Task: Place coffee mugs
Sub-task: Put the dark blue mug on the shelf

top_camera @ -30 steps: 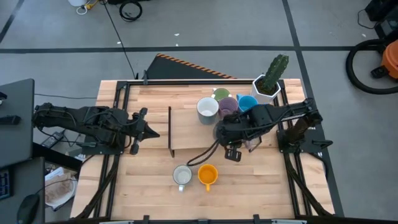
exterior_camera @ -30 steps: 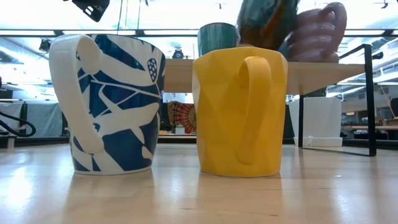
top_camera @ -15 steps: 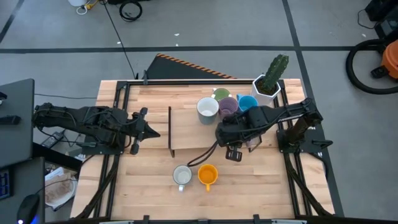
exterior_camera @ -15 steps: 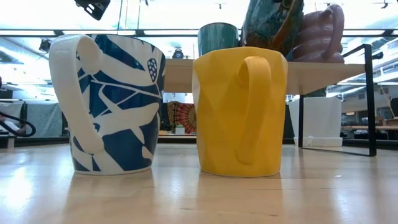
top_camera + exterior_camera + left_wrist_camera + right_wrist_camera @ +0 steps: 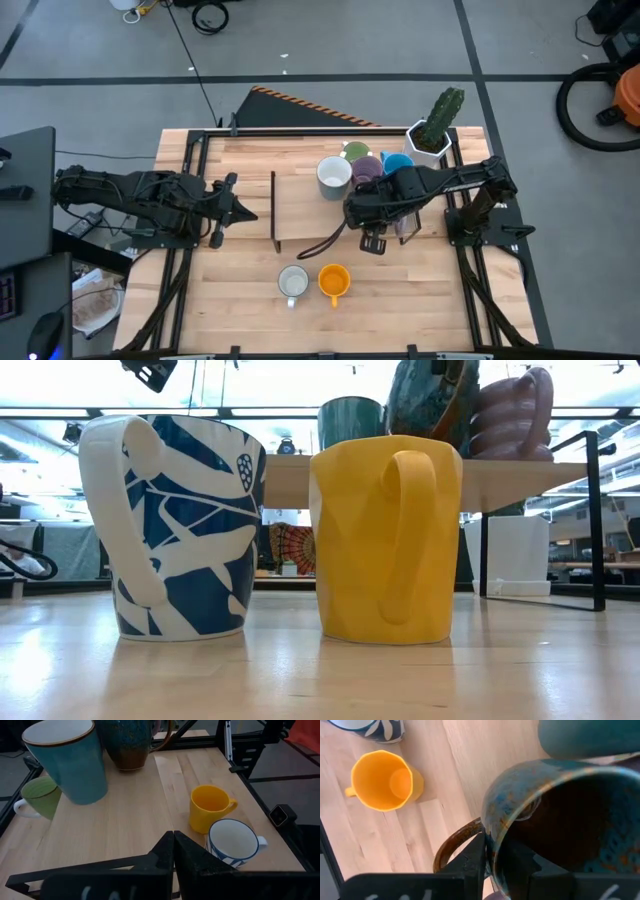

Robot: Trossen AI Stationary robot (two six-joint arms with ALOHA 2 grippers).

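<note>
At the left of the high view, your left claw (image 5: 243, 212) is sitting with its fingers pressed together, pointing at the thin dark frame (image 5: 273, 207) that stands on the tabletop (image 5: 240, 290), well apart from every mug.

Toward the lower middle, the white-and-blue patterned mug (image 5: 292, 283) and the orange mug (image 5: 333, 281) are standing just beside each other on open wood, with free board all round them and the tabletop's front edge below.

Right of centre, your right claw (image 5: 491, 862) is easing open at the rim of the dark blue-brown glazed mug (image 5: 555, 815), one finger inside and one outside by the handle. The left wrist view shows that mug (image 5: 128, 742) low at the wood; whether it is touching is not clear.

The risk is sitting here. The grip is on a thin glazed rim only, so the mug could be slipping or swinging if you are moving fast. Just above it in the frame, the white mug (image 5: 333, 175), green mug (image 5: 354, 151), lavender mug (image 5: 366, 169) and blue mug (image 5: 398, 164) are crowding together near the cactus pot (image 5: 428, 141); a swing upward could be knocking them. A dark cable (image 5: 325, 244) is trailing below the claw and could be snagging. The open room is lying to the lower left.
</note>
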